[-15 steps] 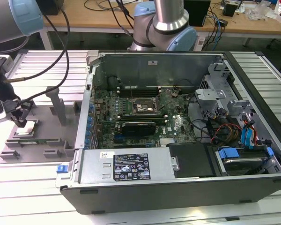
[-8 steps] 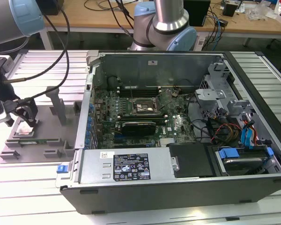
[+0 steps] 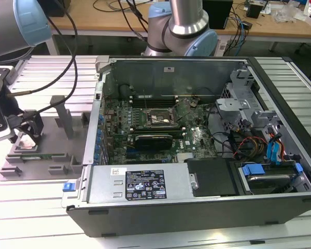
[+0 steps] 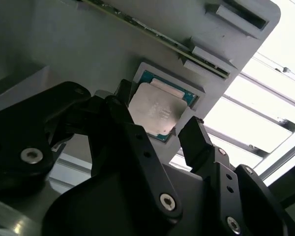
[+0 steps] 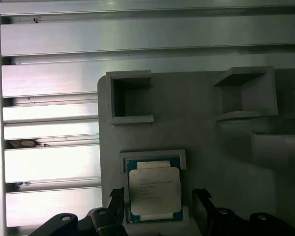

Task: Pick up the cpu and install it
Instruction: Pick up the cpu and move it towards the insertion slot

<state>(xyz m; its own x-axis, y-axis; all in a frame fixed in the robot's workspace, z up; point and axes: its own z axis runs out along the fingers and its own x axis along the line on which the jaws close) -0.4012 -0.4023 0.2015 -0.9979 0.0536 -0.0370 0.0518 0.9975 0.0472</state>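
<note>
The cpu point(image 5: 153, 189), a silvery square chip on a green-edged base, lies flat in a recess of the grey holder tray point(image 5: 201, 128). In both wrist views my gripper point(image 5: 159, 201) stands open just above it, one black finger point(image 5: 117, 201) on each side, with small gaps to the chip's edges. The second wrist view shows the cpu point(image 4: 155, 110) between the two fingertips point(image 4: 192, 137) of my gripper point(image 4: 157, 112). In the exterior view my gripper point(image 3: 28, 132) hangs over the tray point(image 3: 57, 129) at the exterior view's left, with the pale cpu point(image 3: 27, 141) under it. The dark socket point(image 3: 156, 118) sits inside the open computer case point(image 3: 197, 207).
A long green memory stick point(image 3: 35, 154) lies in the tray beside the chip. Raised grey brackets point(image 3: 62, 116) stand on the tray. The case wall point(image 3: 93, 129) rises between tray and motherboard. Cables and drive cages point(image 3: 259, 135) crowd the case at the exterior view's right.
</note>
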